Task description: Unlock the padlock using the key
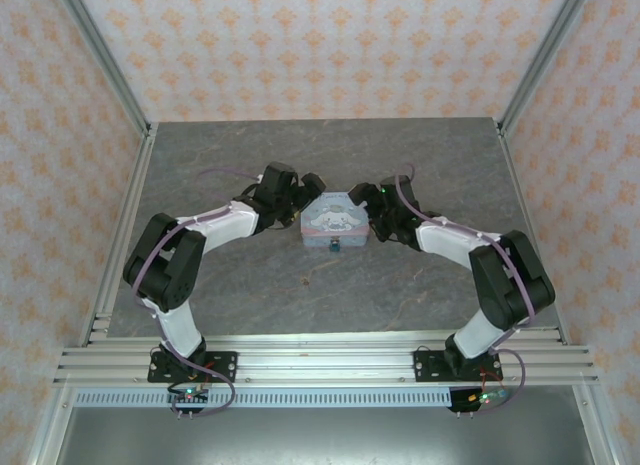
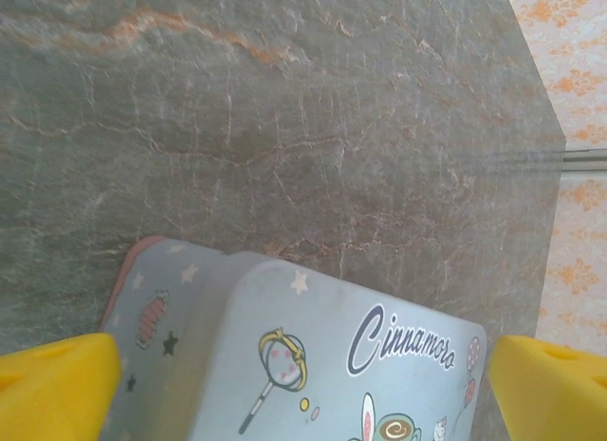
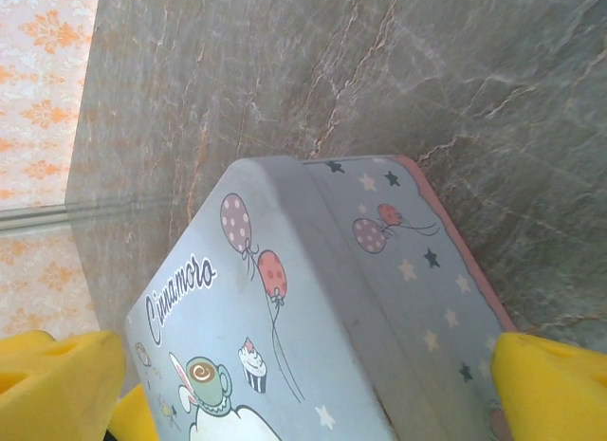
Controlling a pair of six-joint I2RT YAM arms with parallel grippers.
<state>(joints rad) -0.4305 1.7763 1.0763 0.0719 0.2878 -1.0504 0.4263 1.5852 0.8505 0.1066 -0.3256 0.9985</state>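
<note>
Top external view: left gripper and right gripper, jaws of each spread wide, straddle the tin, the padlock lying outside both gaps.

The padlock is a tiny dark blue-teal lock with a small gold-coloured spot. It sits against the middle of the near side of the pale blue tin. It is too small to tell whether it is locked.

I read one word, "Cinnamoro", in dark cursive script on the pale blue tin lid, seen from both my wrist cameras; nothing else is legible.
</note>
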